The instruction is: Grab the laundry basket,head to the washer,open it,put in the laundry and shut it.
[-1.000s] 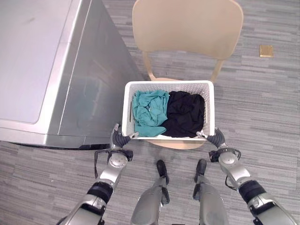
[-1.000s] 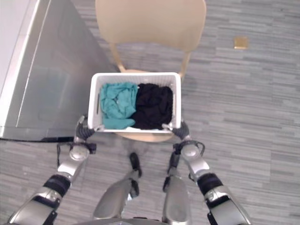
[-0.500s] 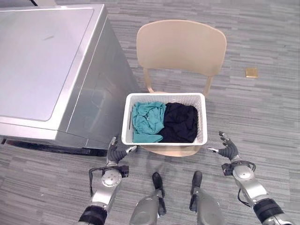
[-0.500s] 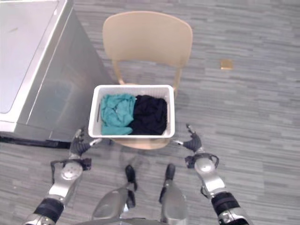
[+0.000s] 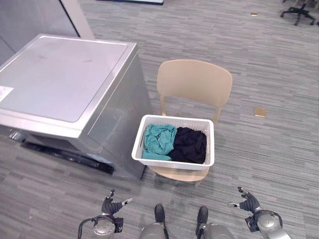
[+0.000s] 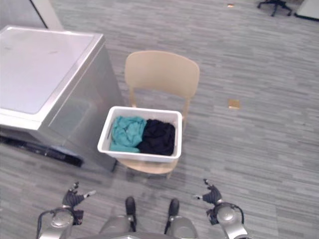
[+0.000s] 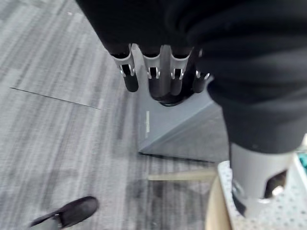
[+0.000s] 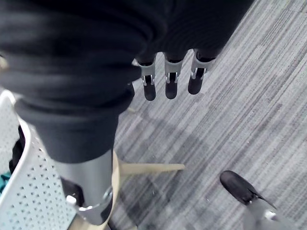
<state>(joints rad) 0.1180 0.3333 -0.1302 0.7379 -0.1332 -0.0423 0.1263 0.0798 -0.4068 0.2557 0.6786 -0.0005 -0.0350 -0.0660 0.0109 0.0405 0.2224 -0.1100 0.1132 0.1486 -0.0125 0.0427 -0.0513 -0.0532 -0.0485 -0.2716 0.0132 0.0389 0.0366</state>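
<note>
Nearest, low at the bottom edge: left hand (image 5: 110, 206) and right hand (image 5: 247, 203), both empty, fingers relaxed and spread, well short of the basket. Nothing clamped in either.

Next out: white laundry basket (image 5: 171, 162) resting on the seat of a tan chair (image 5: 195, 86), holding a teal garment (image 5: 158, 141) on the washer side and a black garment (image 5: 189, 144) beside it. Chair legs and bare grey floor (image 5: 279, 144) around.

Beside the chair, to the robot's left: silver washer (image 5: 65, 82), lid flat and closed.

Judged step: basket already set on the chair and released, hands withdrawing. Next move calls for leaving the basket on the chair and turning left toward the washer's front.
</note>
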